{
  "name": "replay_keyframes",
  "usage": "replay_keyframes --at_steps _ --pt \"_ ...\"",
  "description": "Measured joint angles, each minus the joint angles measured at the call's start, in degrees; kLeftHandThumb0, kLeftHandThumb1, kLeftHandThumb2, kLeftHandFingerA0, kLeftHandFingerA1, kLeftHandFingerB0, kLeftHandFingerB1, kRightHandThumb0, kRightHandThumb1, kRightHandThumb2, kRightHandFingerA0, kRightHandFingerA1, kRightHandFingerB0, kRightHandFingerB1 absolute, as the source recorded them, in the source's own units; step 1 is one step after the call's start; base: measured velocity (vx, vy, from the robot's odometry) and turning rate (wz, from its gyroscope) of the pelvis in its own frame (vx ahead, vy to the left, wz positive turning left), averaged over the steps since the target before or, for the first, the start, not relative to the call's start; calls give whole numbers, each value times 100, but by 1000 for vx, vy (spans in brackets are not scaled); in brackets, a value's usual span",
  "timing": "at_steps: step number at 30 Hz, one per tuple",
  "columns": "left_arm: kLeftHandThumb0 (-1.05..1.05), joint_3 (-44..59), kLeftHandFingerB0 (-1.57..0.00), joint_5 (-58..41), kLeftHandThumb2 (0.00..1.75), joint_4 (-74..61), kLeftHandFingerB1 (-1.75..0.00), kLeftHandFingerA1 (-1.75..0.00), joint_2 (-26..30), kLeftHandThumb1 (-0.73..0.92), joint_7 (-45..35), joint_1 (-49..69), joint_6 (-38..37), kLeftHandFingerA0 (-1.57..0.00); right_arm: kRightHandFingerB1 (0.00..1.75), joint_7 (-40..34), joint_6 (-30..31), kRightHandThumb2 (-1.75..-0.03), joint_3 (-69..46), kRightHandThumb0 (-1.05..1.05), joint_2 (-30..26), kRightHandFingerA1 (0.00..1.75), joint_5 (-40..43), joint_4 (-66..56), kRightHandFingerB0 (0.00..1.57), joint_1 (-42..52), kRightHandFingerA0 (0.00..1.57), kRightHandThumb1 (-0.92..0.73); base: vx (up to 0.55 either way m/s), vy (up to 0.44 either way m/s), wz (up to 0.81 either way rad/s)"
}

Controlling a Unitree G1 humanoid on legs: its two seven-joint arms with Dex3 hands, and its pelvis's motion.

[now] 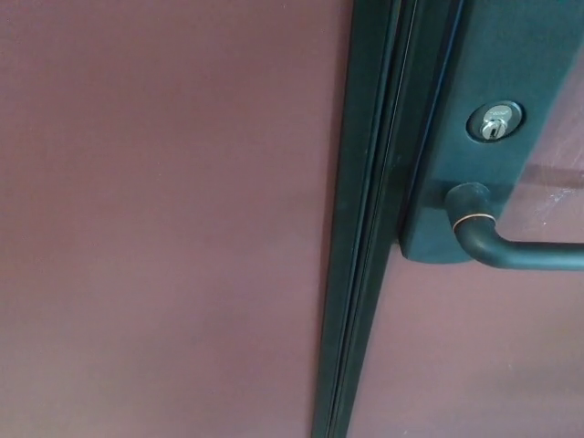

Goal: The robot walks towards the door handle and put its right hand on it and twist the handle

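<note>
Filling the left of the head view, a maroon panel (164, 219) gives way to a dark green frame (360, 219) running top to bottom. Right of it a dark plate (474, 55) carries a silver keyhole (494, 122), and just below that the black handle (511, 251) bends from its stem and runs level off the right edge. Neither robot hand shows, so the handle lies untouched, and whether the fingers are spread or closed cannot be told.

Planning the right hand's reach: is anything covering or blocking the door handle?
Nothing visible does. The door handle juts bare from the dark lock plate, below the keyhole. Neither hand is in view.
</note>
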Motion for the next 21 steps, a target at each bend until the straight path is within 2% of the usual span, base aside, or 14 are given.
replay_keyframes --at_steps 1,2,3,5,6,7,8,9,10,21 --pt "-25 3 -46 0 55 -5 -38 -45 13 50 -3 -16 -3 -62 57 103 109 -74 113 -49 -284 66 85 14 62 -169 75 -36 0 0 0" --pt "-25 4 -46 0 55 -9 -38 -45 20 50 -6 -20 -6 -62 56 174 187 -74 204 -48 -484 66 145 35 59 -277 74 -36 0 0 0" --pt "-25 7 -46 0 56 -15 -38 -45 31 50 -10 -23 -8 -62 45 273 294 -53 326 -41 -741 53 219 54 66 -420 73 -44 0 0 0" --pt "-25 11 -46 0 56 -26 -38 -45 44 50 -21 -28 -13 -62 44 475 475 -53 540 -41 -1171 52 352 93 62 -645 70 -45 0 0 0" --pt "-25 14 -46 0 56 -32 -38 -45 46 50 -30 -30 -14 -62 53 565 536 -77 625 -44 -1318 64 386 113 48 -717 66 -38 0 0 0" --pt "-25 25 -46 -2 56 -38 -38 -45 46 50 -39 -30 -14 -62 53 684 596 -77 743 -44 -1467 64 413 145 48 -795 66 -38 0 0 0" --pt "-25 35 -46 -3 56 -39 -38 -45 46 50 -47 -30 -14 -63 42 760 630 -54 813 -41 -1549 50 424 166 58 -832 66 -48 0 0 0" --pt "-25 52 -46 -4 56 -39 -38 -45 47 50 -53 -27 -14 -63 41 867 672 -55 913 -40 -1641 49 436 195 55 -878 63 -50 0 0 0" --pt "-33 63 -43 -4 66 -39 -46 -52 47 42 -55 -24 -14 -59 41 960 698 -55 1002 -41 -1711 49 441 219 54 -903 63 -51 0 0 0" --pt "-33 102 -43 -4 66 -40 -46 -52 56 41 -83 68 -34 -59 38 2076 1014 -56 1978 -45 -2239 47 346 447 48 -1083 60 -53 0 0 0"
